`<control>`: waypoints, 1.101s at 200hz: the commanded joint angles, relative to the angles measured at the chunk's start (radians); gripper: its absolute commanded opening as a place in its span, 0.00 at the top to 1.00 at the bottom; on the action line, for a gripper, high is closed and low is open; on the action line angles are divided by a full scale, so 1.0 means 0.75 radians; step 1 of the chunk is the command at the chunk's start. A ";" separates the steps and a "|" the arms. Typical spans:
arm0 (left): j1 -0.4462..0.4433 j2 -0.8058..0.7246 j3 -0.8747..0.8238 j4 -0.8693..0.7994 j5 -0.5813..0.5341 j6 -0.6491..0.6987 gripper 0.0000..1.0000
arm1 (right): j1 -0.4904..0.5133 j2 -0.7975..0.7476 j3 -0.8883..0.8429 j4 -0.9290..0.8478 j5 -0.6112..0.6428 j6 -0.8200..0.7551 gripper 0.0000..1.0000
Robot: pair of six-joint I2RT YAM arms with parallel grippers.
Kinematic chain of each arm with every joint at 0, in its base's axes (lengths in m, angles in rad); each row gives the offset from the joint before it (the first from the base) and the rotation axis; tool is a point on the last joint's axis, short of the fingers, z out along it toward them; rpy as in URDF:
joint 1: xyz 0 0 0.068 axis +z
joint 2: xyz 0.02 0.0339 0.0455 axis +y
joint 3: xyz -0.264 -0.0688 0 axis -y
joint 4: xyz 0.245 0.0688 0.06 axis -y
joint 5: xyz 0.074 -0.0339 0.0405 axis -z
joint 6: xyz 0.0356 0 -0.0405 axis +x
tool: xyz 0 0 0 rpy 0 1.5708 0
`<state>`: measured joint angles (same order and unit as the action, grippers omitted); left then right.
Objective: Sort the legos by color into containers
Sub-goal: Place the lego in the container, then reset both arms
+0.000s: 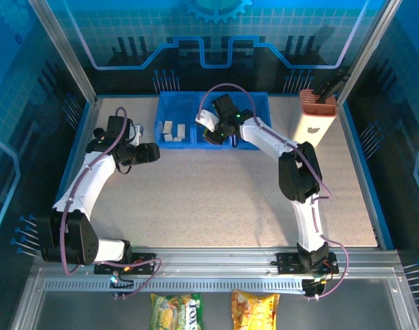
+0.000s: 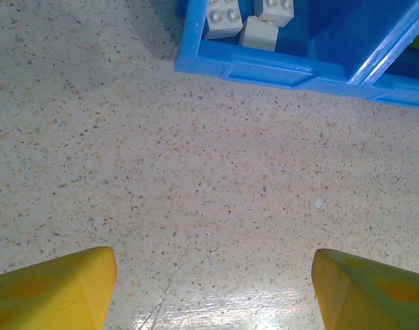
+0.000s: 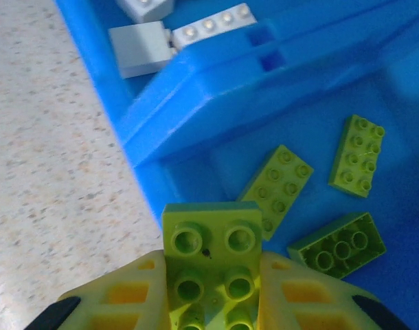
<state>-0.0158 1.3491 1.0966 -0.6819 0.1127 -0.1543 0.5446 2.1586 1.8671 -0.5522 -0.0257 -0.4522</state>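
Observation:
The blue tray [image 1: 261, 110] stands at the back of the table. Its left compartment holds white legos [image 1: 172, 131], also seen from both wrists [image 2: 222, 16] [image 3: 142, 47]. My right gripper [image 3: 213, 292] is shut on a lime green lego [image 3: 211, 251], hovering over the near-left corner of the middle compartment [image 1: 216, 127]. Three lime green legos [image 3: 278, 187] lie on that compartment's floor, one of them upside down [image 3: 336, 245]. My left gripper [image 2: 213, 289] hangs open over bare tabletop, a little in front of the tray's left compartment [image 2: 264, 71], with nothing between its fingers.
A white-and-terracotta holder [image 1: 316, 118] stands at the back right beside the tray. Metal frame posts and blue panels wall in the table. Two snack bags [image 1: 216, 311] lie below the front rail.

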 commanded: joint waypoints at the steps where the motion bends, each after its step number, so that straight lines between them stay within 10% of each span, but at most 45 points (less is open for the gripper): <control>1: 0.019 0.015 -0.005 0.010 -0.001 0.018 0.24 | -0.026 0.098 0.111 -0.029 0.001 0.050 0.71; 108: 0.021 0.018 -0.006 0.000 -0.027 0.015 0.20 | -0.022 0.234 0.323 -0.021 0.168 0.085 0.44; 177: 0.019 -0.018 0.054 -0.113 -0.060 -0.055 0.01 | -0.010 -0.185 -0.132 0.153 0.227 0.179 0.30; 193: 0.019 -0.023 0.064 -0.131 -0.050 -0.089 0.01 | -0.012 -0.289 -0.268 0.197 0.247 0.207 0.22; 201: 0.019 -0.028 0.066 -0.140 -0.048 -0.110 0.01 | -0.014 -0.341 -0.333 0.214 0.252 0.221 0.00; 220: 0.019 -0.041 0.056 -0.145 -0.055 -0.169 0.01 | -0.024 -0.460 -0.481 0.243 0.276 0.271 0.00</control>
<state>-0.0147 1.3552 1.1114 -0.7475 0.0723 -0.2115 0.5293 1.9053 1.6161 -0.4198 0.1478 -0.3126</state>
